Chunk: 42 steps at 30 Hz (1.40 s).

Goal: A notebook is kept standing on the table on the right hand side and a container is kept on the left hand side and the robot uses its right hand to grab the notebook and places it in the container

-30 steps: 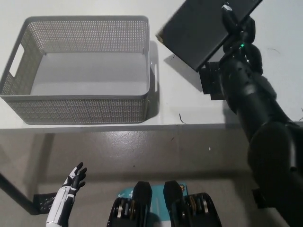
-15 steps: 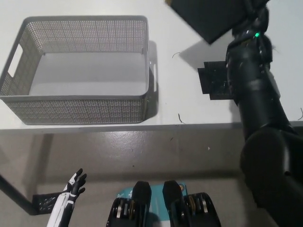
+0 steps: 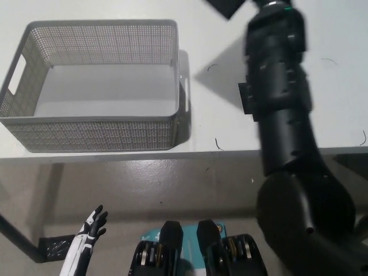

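Grey mesh container (image 3: 95, 80), empty, on white table (image 3: 339, 92); dark notebook (image 3: 225, 6) up-right of container, only a corner visible at top edge; right arm (image 3: 276, 86) beside it, hand grip indeterminable; left hand (image 3: 92, 225) below container, fingers spread, empty.

Grey mesh container (image 3: 95, 129) empty, on table; black notebook (image 3: 227, 6) — mostly out of frame.
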### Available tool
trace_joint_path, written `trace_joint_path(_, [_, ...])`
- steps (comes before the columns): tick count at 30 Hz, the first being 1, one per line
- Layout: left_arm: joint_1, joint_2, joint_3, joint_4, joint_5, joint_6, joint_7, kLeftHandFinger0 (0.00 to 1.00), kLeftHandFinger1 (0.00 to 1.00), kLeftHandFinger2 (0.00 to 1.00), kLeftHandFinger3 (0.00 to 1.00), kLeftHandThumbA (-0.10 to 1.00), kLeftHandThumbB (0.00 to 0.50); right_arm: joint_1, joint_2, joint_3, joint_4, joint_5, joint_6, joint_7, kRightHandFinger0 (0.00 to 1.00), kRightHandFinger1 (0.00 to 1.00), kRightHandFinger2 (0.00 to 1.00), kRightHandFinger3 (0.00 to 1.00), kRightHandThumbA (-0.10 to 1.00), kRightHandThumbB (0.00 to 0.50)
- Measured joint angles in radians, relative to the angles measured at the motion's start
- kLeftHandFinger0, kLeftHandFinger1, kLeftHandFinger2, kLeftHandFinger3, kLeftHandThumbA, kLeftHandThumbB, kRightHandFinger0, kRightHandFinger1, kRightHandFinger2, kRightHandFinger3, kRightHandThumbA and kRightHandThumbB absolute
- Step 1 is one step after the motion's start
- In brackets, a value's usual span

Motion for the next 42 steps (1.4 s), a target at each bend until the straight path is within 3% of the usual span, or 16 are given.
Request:
trace_joint_path(7, [-0.002,0.000,0.000,0.000,-0.001,0.000,-0.013,1.00,1.00,1.00,1.00,1.00,0.195,-0.048,0.038,0.099,0.226,-0.048,-0.033,-0.004,0.00,0.36,0.84,0.78,-0.10,0.083])
trace_joint_path(9, [-0.002,-0.001,0.000,0.000,-0.001,0.000,-0.017,1.00,1.00,1.00,1.00,1.00,0.213,-0.064,0.046,0.128,0.288,-0.066,-0.049,-0.004,0.00,0.36,0.81,0.78,-0.10,0.106])
trace_joint_path(12, [-0.002,-0.001,-0.002,0.000,0.001,0.000,-0.018,1.00,1.00,1.00,1.00,1.00,0.215,-0.093,0.062,0.183,0.376,-0.104,-0.075,-0.021,0.00,0.23,0.67,0.74,-0.10,0.140])
trace_joint_path(13, [-0.003,-0.001,-0.003,0.000,0.001,-0.001,-0.019,1.00,1.00,1.00,1.00,1.00,0.215,-0.101,0.067,0.200,0.397,-0.116,-0.079,-0.029,0.00,0.24,0.68,0.79,-0.05,0.178])
trace_joint_path(14, [-0.003,-0.001,-0.005,0.000,0.002,0.000,-0.021,1.00,1.00,1.00,1.00,1.00,0.206,-0.108,0.072,0.216,0.413,-0.127,-0.082,-0.038,0.21,0.48,0.93,1.00,0.19,0.252])
trace_joint_path(15, [-0.003,-0.001,-0.007,-0.001,0.001,0.000,-0.024,1.00,1.00,1.00,1.00,1.00,0.197,-0.117,0.078,0.237,0.430,-0.142,-0.084,-0.047,0.39,0.72,1.00,1.00,0.34,0.282])
trace_joint_path(16, [-0.003,-0.001,-0.009,-0.001,0.001,0.000,-0.026,1.00,1.00,1.00,1.00,1.00,0.195,-0.121,0.083,0.249,0.435,-0.151,-0.086,-0.046,0.34,0.64,1.00,1.00,0.42,0.302])
trace_joint_path(17, [-0.003,0.000,-0.010,-0.002,0.001,0.001,-0.030,1.00,1.00,1.00,1.00,1.00,0.191,-0.124,0.087,0.260,0.435,-0.157,-0.088,-0.040,0.81,1.00,1.00,1.00,0.55,0.391])
trace_joint_path(18, [-0.003,0.000,-0.012,-0.003,0.001,0.002,-0.033,1.00,1.00,1.00,1.00,1.00,0.198,-0.125,0.090,0.262,0.434,-0.156,-0.089,-0.026,1.00,1.00,1.00,1.00,0.63,0.414])
trace_joint_path(19, [-0.004,0.000,-0.012,-0.003,0.001,0.004,-0.034,1.00,1.00,1.00,1.00,1.00,0.205,-0.124,0.091,0.263,0.434,-0.155,-0.089,-0.008,1.00,1.00,1.00,1.00,0.72,0.484])
trace_joint_path(20, [-0.005,-0.001,-0.012,-0.002,0.001,0.004,-0.036,1.00,1.00,1.00,1.00,1.00,0.205,-0.123,0.091,0.265,0.434,-0.155,-0.089,0.008,1.00,1.00,1.00,1.00,0.75,0.499])
trace_joint_path(26, [-0.005,-0.001,-0.013,-0.006,0.001,0.016,-0.045,1.00,1.00,1.00,1.00,1.00,0.150,-0.121,0.075,0.298,0.433,-0.159,-0.092,0.116,1.00,1.00,1.00,1.00,0.91,0.500])
trace_joint_path(30, [-0.004,-0.001,-0.018,-0.019,-0.004,0.022,-0.057,1.00,1.00,1.00,1.00,1.00,0.115,-0.123,0.046,0.323,0.423,-0.167,-0.102,0.188,1.00,1.00,1.00,1.00,0.94,0.500])
trace_joint_path(34, [-0.003,-0.001,-0.022,-0.028,-0.007,0.025,-0.057,1.00,1.00,1.00,1.00,1.00,0.136,-0.127,0.018,0.329,0.401,-0.175,-0.112,0.247,1.00,1.00,1.00,1.00,0.97,0.500])
trace_joint_path(38, [-0.003,-0.001,-0.027,-0.028,-0.006,0.026,-0.057,1.00,1.00,1.00,1.00,1.00,0.146,-0.120,0.001,0.329,0.307,-0.177,-0.111,0.281,1.00,1.00,1.00,1.00,0.88,0.500])
trace_joint_path(42, [-0.003,-0.001,-0.028,-0.025,-0.005,0.029,-0.057,1.00,1.00,1.00,1.00,1.00,0.149,-0.090,-0.017,0.329,0.134,-0.177,-0.094,0.290,1.00,1.00,1.00,1.00,0.85,0.500])
